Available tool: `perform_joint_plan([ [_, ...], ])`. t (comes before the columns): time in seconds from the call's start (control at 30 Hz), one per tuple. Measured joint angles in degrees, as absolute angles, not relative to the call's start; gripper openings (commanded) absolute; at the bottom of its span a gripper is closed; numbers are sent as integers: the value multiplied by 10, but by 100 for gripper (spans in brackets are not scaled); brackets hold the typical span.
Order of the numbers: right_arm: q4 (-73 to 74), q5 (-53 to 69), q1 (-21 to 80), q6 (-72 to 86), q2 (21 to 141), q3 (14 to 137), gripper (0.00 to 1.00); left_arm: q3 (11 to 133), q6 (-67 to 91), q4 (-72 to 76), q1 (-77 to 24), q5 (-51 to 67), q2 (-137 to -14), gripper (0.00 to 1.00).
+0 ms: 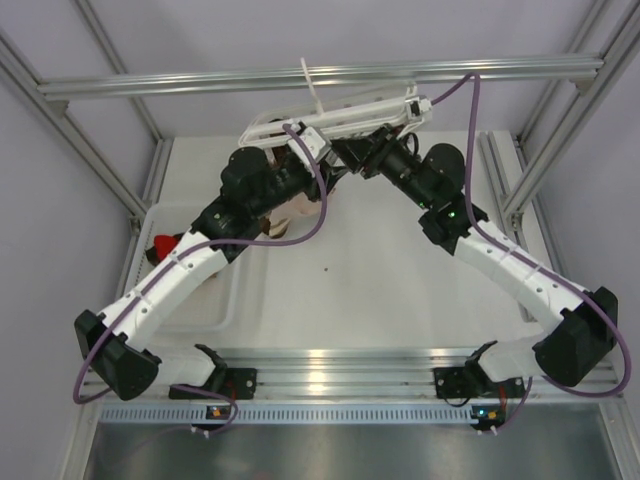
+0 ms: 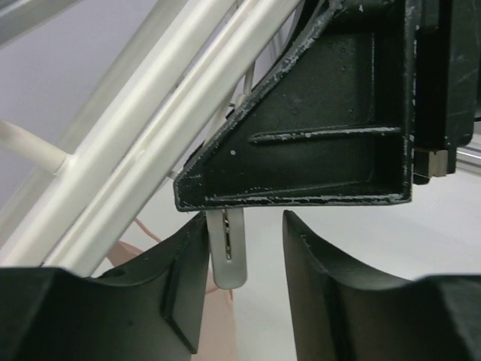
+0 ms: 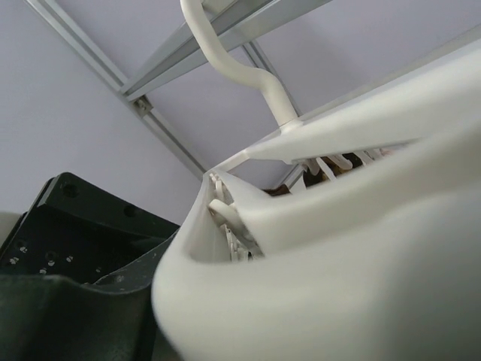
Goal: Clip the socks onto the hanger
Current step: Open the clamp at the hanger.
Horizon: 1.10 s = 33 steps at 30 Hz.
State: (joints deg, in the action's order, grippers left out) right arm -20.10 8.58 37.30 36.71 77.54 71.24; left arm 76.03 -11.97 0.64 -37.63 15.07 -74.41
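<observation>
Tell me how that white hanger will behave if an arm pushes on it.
The hanger hangs from the rail by a single hook, so it would probably swing or tilt rather than resist. Its thin plastic bars suggest it is light yet fairly stiff. The small clip dangles, so it likely wobbles.

A robotics lab cell: aluminium framing [image 1: 320, 75] and plain pale walls [image 1: 45, 200] enclose a white table [image 1: 400, 280].

No readable text, no labels or brands, no numbers or signs anywhere
</observation>
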Motion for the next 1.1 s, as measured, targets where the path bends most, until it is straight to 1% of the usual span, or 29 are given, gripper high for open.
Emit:
perform_joint_plan([
  [0.03, -201, 91, 369, 371, 775, 712, 0, 760, -116, 4, -378, 150, -744, 52],
  [0.13, -201, 107, 358, 379, 775, 712, 0, 754, -98, -5, -384, 142, -741, 55],
  [0.3, -202, 130, 345, 394, 775, 712, 0, 716, -57, -26, -383, 131, -708, 56],
  [0.4, -203, 142, 339, 403, 775, 712, 0, 693, -18, -38, -366, 142, -679, 57],
  [0.43, -204, 145, 339, 406, 775, 713, 0, 689, -4, -39, -355, 148, -672, 58],
  [0.53, -206, 154, 336, 411, 775, 712, 0, 684, 69, -39, -277, 189, -646, 59],
  [0.57, -206, 157, 335, 412, 775, 712, 0, 683, 92, -37, -248, 202, -639, 61],
  [0.6, -206, 160, 334, 412, 775, 712, 0, 680, 117, -35, -216, 216, -629, 67],
  [0.73, -206, 169, 329, 412, 776, 712, 0, 665, 177, -60, -139, 238, -585, 71],
  [0.8, -207, 173, 328, 412, 778, 713, 0, 658, 189, -85, -109, 248, -559, 71],
  [0.93, -207, 179, 326, 410, 781, 713, 0, 664, 161, -172, -61, 236, -527, 71],
  [1.1, -206, 185, 325, 401, 782, 713, 0, 689, 75, -326, -50, 172, -537, 71],
])
